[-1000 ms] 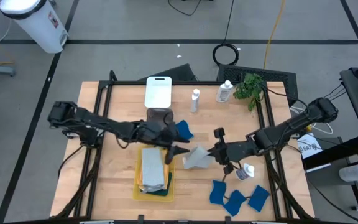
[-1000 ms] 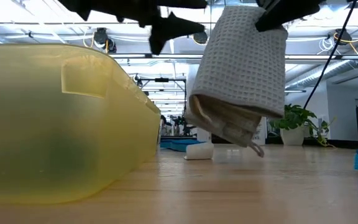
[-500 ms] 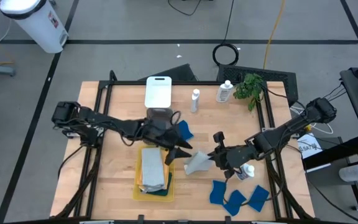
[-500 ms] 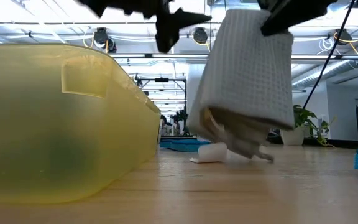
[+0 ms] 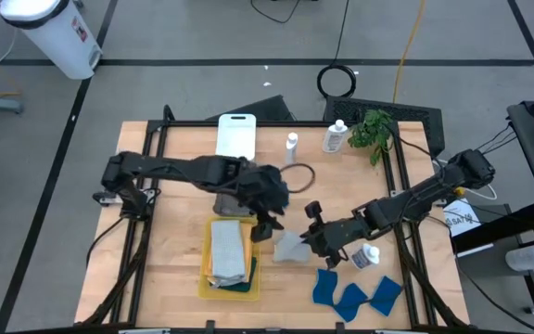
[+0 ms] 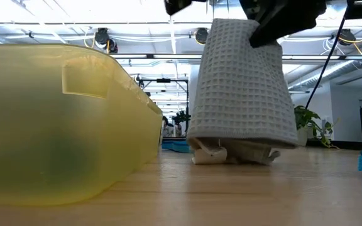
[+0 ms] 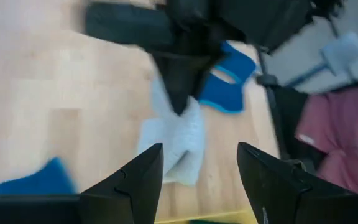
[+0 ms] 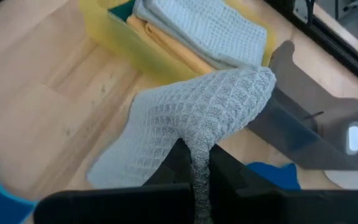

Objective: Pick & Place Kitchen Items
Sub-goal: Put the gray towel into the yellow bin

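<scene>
A pale grey waffle cloth [image 5: 290, 247] hangs from my right gripper [image 5: 308, 238], which is shut on it just right of the yellow tray [image 5: 205, 283]. In the low view the cloth [image 6: 244, 88] drapes down, its lower end on the table. My left gripper [image 7: 199, 180] is open with nothing between its fingers. It hovers above the tray's far right corner [image 5: 267, 229], left of the cloth. In the tray lie folded cloths [image 8: 197, 28]: pale grey on top, orange and teal below. My right gripper pinches the cloth's upper end [image 8: 199, 152] between its two fingers, slanting down from the table's right. One layer or several, I cannot tell. The cloth bulges out past the fingers and hangs slack, its lower end [image 6: 231, 154] resting on the table.
A grey tray [image 5: 235, 178] and a white tray [image 5: 236, 137] lie beyond the yellow one. White bottles stand at the far side [image 5: 291, 148] [image 5: 335, 137], and one [image 5: 370, 256] stands by my right arm. Blue sponges [image 5: 350, 295] lie near right; a plant [image 5: 372, 128] stands far right.
My right gripper has sunk and gone toward the yellow tray with the cloth. The cloth's lower end hung clear of the table and now rests on it. My left gripper has risen and tipped down from pointing nearly level, leaving the top of the low view.
</scene>
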